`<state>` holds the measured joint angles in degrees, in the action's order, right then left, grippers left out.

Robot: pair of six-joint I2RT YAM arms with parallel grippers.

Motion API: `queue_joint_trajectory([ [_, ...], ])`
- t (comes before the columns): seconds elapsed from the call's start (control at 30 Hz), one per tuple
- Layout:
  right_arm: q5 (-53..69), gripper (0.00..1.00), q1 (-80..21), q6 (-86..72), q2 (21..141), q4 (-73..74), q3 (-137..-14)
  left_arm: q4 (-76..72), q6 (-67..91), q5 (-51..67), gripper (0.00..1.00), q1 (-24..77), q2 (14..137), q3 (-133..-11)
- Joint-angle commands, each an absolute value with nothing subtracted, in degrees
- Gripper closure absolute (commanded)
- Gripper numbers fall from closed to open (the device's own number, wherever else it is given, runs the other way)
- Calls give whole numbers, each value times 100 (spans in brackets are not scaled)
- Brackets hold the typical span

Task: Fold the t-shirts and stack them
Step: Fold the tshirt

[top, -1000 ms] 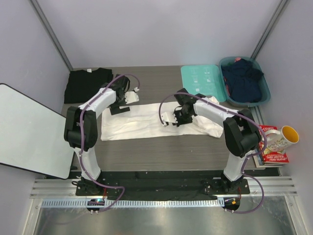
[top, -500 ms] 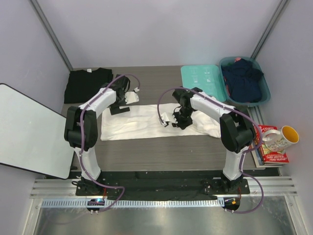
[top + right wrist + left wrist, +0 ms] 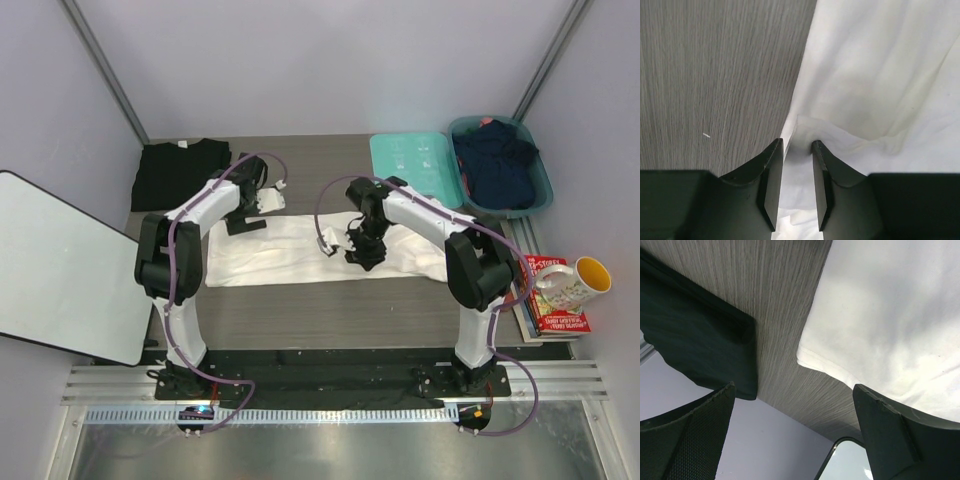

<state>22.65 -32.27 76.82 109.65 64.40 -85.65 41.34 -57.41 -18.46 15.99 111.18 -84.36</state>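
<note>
Two claws apart: left gripper wide, right gripper narrowly straddling white t-shirt hem; lifting could snag, undoing fold.

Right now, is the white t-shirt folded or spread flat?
Partly folded: the white t-shirt lies as one long narrow band on the table, not a compact square.

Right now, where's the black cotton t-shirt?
Top view: the black cotton t-shirt lies in the far-left corner of the grey table, beyond the white cotton t-shirt and left of the left gripper.
</note>
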Motion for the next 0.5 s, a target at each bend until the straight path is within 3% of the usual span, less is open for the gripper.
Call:
queue_joint_trajectory([
  [0.0, 2285, 64, -3130, 6804, 10706, 5899, -8780, 4025, -5757, -1881, 0, 1573, 11057, -8605],
  [0.33, 2355, 69, -1372, 5177, 10775, 5010, -9132, 3946, -5836, -1916, 0, 1573, 11021, -8552],
  [0.43, 2102, 76, -1065, 5115, 10968, 4782, -9141, 3955, -5880, -1907, 0, 1582, 11065, -8543],
  [0.47, 2005, 82, -1011, 5133, 11021, 4712, -9115, 3990, -5958, -1899, 0, 1573, 11100, -8534],
])
